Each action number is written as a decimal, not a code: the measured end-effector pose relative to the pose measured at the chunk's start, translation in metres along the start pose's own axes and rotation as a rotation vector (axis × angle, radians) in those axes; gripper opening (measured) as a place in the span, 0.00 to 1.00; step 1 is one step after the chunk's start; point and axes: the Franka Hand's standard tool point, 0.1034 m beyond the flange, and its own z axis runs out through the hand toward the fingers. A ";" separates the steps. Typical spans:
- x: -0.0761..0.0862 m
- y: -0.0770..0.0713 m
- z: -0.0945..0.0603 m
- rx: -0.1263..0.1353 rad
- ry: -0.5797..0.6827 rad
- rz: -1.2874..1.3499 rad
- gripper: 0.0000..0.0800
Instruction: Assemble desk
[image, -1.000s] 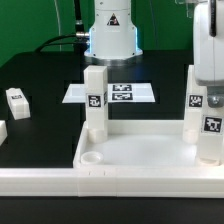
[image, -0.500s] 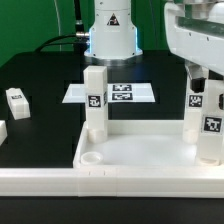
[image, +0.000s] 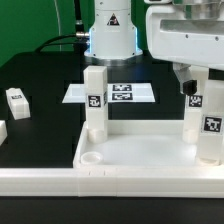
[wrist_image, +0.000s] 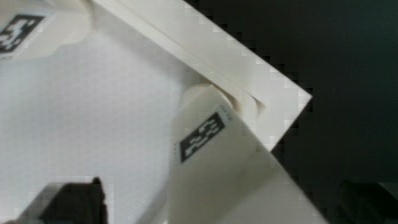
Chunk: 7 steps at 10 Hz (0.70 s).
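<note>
Moved: hand (image: 191, 88) has let go of the right rear leg (image: 193, 120) and now sits turned, in almost the same place.
Hand: fingers spread wide, and we see nothing held.
Desk: tabletop (image: 140, 155) lies on the black surface (image: 40, 130). The left rear leg (image: 95, 100) and front right leg (image: 212, 135) also stand upright in it. The front socket (image: 92, 157) is empty.
Handling: we judge it to be light, stiff, smooth plastic that slips easily.
Hold: take a leg by its flat sides near the top, and the tabletop only by its rim.
</note>
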 end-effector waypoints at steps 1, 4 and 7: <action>-0.002 0.003 0.000 -0.054 0.005 -0.131 0.81; -0.001 0.000 0.000 -0.079 0.016 -0.439 0.81; -0.001 -0.001 0.000 -0.079 0.009 -0.645 0.81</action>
